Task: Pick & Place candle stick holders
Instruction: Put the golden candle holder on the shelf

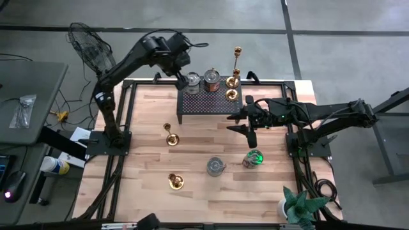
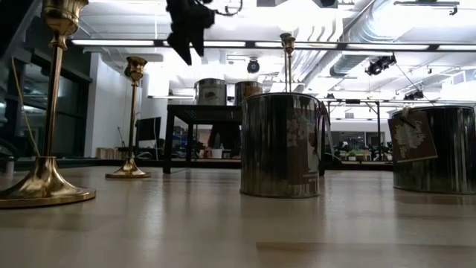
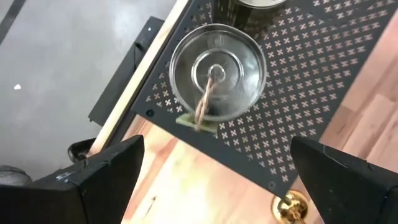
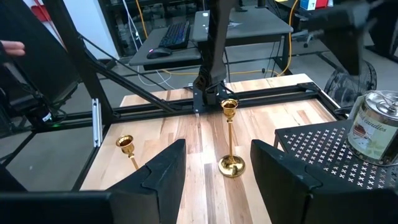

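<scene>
My left gripper [image 1: 183, 71] hangs open above a silvery cup [image 3: 216, 70] that stands on its base on the black perforated stand [image 1: 208, 102], near the stand's far left corner. The fingers are clear of the cup. Beside the cup, the stand carries another cup [image 1: 211, 80] and two brass candlesticks [image 1: 235, 69]. On the table stand two more brass candlesticks [image 1: 171, 135] [image 1: 176, 181] and two cups [image 1: 216, 166] [image 1: 254, 158]. My right gripper [image 1: 246, 121] waits open to the right of the stand, level above the table, holding nothing.
A green potted plant [image 1: 297, 204] sits at the table's near right corner. The stand [image 2: 204, 112] takes up the far middle of the table. Bare wood lies between the stand and the near cups. A fan [image 1: 89, 45] stands off the table's far left.
</scene>
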{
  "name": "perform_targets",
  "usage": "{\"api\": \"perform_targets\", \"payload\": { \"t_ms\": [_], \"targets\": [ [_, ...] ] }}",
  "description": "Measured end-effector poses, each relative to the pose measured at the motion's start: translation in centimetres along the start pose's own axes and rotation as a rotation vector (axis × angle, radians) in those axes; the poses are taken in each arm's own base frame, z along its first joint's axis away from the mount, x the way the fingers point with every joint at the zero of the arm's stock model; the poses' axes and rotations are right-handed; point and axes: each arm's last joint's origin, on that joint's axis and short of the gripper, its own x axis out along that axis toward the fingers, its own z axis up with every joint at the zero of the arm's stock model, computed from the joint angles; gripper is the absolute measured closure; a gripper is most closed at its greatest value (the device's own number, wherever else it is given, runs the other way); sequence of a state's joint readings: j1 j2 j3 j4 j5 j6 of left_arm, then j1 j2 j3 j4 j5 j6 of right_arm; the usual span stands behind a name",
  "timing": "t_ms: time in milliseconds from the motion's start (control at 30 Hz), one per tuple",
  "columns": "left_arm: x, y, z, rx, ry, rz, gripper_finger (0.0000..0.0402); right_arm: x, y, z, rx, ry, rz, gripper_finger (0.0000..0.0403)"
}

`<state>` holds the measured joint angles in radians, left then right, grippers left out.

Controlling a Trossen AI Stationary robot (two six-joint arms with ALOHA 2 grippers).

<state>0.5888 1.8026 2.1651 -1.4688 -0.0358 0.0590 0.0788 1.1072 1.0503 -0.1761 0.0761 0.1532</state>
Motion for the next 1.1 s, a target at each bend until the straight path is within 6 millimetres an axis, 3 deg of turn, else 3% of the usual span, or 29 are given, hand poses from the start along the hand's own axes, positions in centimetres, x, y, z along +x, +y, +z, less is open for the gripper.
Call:
{"api": "perform_targets", "payload": {
  "t_ms": [333, 667, 900, 1100],
  "targets": [
    [-4.7, 0.0, -2.5, -0.014, -0.057, 0.002, 0.0002, 0.0, 0.0, 0.0, 0.0, 0.0, 0.0, 0.0229],
    [-8.0, -3.4, -4.4, 0.069, -0.123, -0.051, 0.0002, 0.0, 0.0, 0.0, 0.0, 0.0, 0.0, 0.0229],
    [-9.0, -4.6, -5.3, 0.075, -0.128, -0.026, 0.0002, 0.0, 0.0, 0.0, 0.0, 0.0, 0.0, 0.0229],
    [-8.3, -5.2, -7.5, 0.079, -0.093, -0.035, 0.0002, 0.0, 0.0, 0.0, 0.0, 0.0, 0.0, 0.0229]
  ]
}}
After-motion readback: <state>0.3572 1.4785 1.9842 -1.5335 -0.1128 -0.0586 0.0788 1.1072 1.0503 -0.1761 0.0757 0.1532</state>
